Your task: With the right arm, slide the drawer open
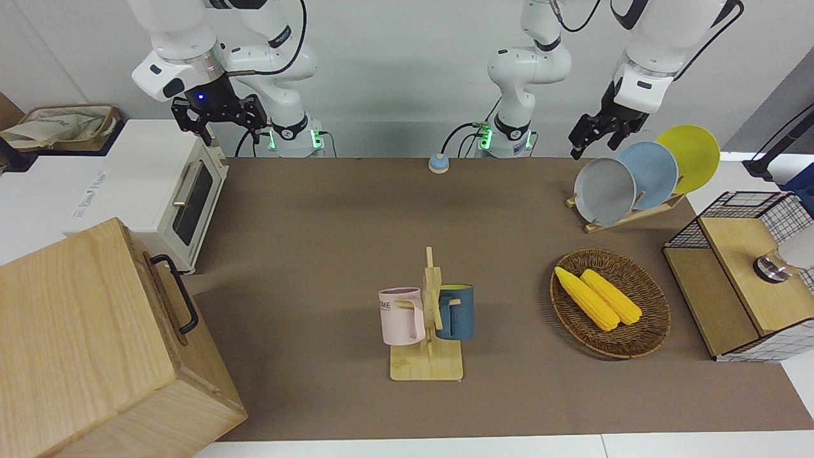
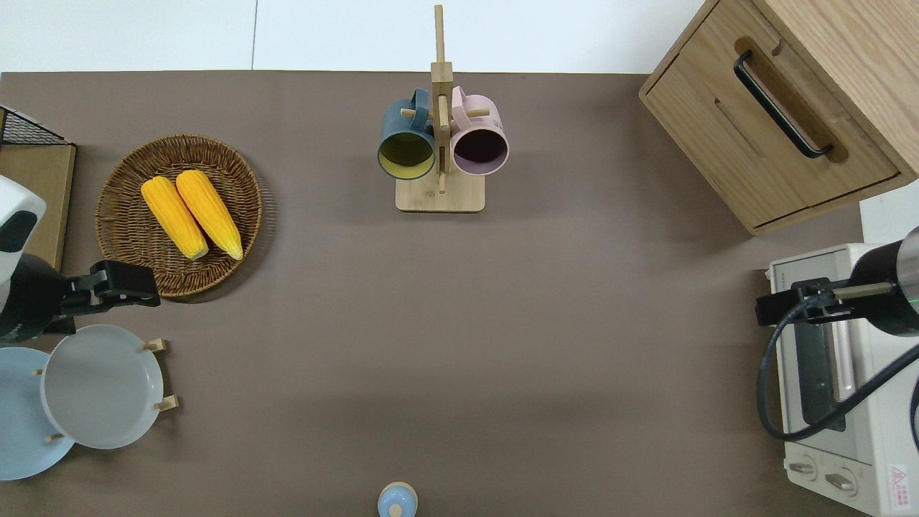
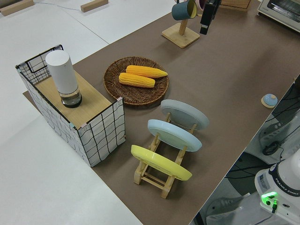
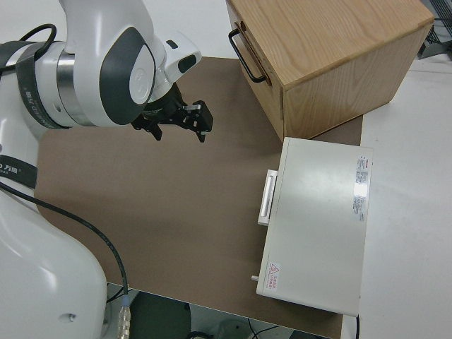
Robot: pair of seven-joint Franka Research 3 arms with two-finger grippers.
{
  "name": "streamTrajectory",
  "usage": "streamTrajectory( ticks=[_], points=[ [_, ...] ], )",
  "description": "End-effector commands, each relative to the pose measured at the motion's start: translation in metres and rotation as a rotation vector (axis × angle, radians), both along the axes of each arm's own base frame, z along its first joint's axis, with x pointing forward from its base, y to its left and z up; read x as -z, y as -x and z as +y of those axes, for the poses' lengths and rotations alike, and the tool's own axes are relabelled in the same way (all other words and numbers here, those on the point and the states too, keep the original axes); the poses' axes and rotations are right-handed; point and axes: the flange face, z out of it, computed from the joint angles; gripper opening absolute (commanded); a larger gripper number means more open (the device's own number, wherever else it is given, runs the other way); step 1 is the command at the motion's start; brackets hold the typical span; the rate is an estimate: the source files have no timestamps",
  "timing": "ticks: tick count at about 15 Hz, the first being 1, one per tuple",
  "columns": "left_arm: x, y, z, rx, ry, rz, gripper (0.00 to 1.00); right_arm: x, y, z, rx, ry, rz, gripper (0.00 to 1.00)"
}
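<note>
The drawer (image 2: 761, 143) is the light-wood front of a large pale wooden cabinet (image 1: 82, 343) at the right arm's end of the table, farther from the robots than the toaster oven. It sits flush in the cabinet, with its black bar handle (image 1: 175, 296) (image 2: 779, 104) (image 4: 244, 53) free. My right gripper (image 1: 216, 121) (image 2: 772, 307) (image 4: 180, 128) hangs open and empty in the air over the front of the toaster oven, well apart from the handle; a blue light glows on its wrist. The left arm is parked, its gripper (image 1: 594, 143) open.
A white toaster oven (image 1: 159, 191) stands beside the cabinet, nearer to the robots. Mid-table is a wooden mug rack (image 1: 427, 356) with a pink and a blue mug. A wicker basket (image 1: 642, 337) with two corn cobs, a plate rack (image 1: 642, 178) and a wire cabinet (image 1: 738, 280) fill the left arm's end.
</note>
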Motion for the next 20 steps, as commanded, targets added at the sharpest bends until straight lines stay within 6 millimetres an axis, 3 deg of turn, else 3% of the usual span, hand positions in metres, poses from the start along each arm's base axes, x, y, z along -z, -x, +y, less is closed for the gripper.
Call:
streamTrajectory(
  ticks=[1, 14, 20],
  points=[
    [-0.005, 0.004, 0.002, 0.006, 0.001, 0.003, 0.99, -0.003, -0.005, 0.003, 0.000, -0.017, -0.008, 0.981],
    [-0.005, 0.004, 0.002, 0.006, 0.001, 0.005, 0.99, -0.002, -0.005, 0.012, -0.016, 0.000, -0.009, 0.981],
    [-0.005, 0.004, 0.002, 0.006, 0.001, 0.005, 0.99, 0.016, -0.027, 0.026, -0.005, 0.026, -0.051, 0.981]
  ],
)
